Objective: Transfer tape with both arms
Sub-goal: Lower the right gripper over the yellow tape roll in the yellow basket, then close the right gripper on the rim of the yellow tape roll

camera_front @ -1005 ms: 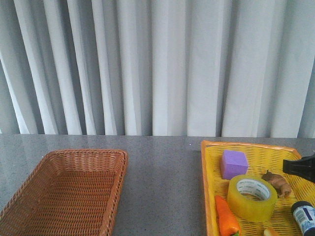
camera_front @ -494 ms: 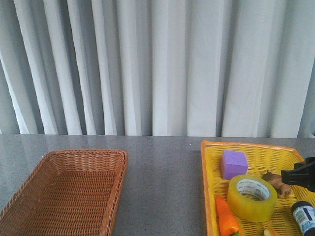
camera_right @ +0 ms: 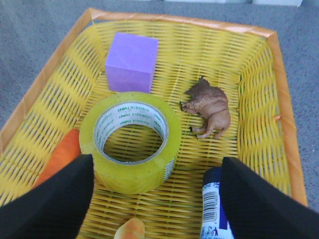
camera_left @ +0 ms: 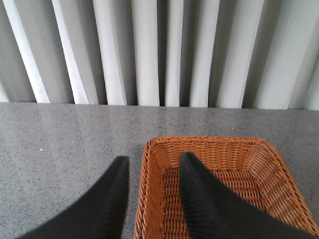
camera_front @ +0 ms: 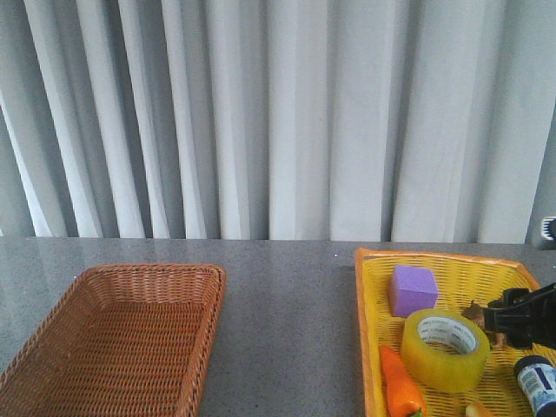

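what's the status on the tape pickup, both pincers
Right pincer open to the right of the tape, not touching. Left pincer open short of the brown basket, empty. Tape flat in the yellow basket; carrot and bottle close beside it.

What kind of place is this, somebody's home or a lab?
Most likely a lab or test bench, not a home. A bare grey table stands before a plain white curtain, and a yellow basket holds unrelated items: tape, a purple cube, a toy animal.

Two baskets, one tape roll, one purple cube, one carrot, one toy animal, one bottle.
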Controlling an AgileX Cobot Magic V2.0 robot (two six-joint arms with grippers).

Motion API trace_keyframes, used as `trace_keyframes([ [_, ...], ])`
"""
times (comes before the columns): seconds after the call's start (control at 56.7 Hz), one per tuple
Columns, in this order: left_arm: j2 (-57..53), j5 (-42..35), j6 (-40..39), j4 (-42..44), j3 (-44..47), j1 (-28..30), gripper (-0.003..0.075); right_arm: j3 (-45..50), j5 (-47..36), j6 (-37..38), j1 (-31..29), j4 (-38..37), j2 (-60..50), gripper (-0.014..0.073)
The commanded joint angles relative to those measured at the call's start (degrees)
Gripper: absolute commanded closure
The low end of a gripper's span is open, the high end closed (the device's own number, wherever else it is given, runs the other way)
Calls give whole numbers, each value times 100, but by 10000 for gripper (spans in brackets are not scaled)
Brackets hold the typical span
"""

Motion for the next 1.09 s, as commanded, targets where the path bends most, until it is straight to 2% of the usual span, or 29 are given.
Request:
trace_keyframes([
  [0.0, -20, -349, -49, 25, -195, -44, 346, -255, -323, -34, 8, 18, 3, 62],
  [0.141, 91, -349, -49, -15, -195, -44, 226, -721, 52, -16, 8, 96, 346, 62],
  [0.265, 209, -349, -49, -15, -195, -44, 176, -1456, 614, -11, 8, 91, 772, 62],
  [0.423, 328, -389, -49, -15, -195, -44, 175, -2405, 1348, -11, 2, 36, 1537, 64],
  [0.688, 329, -400, -49, -15, -195, -44, 175, -3580, 2081, -11, -6, -181, 2721, 64],
  [1.076, 329, -362, -49, -15, -195, -44, 175, -3887, 2281, 11, -6, -551, 3428, 87],
])
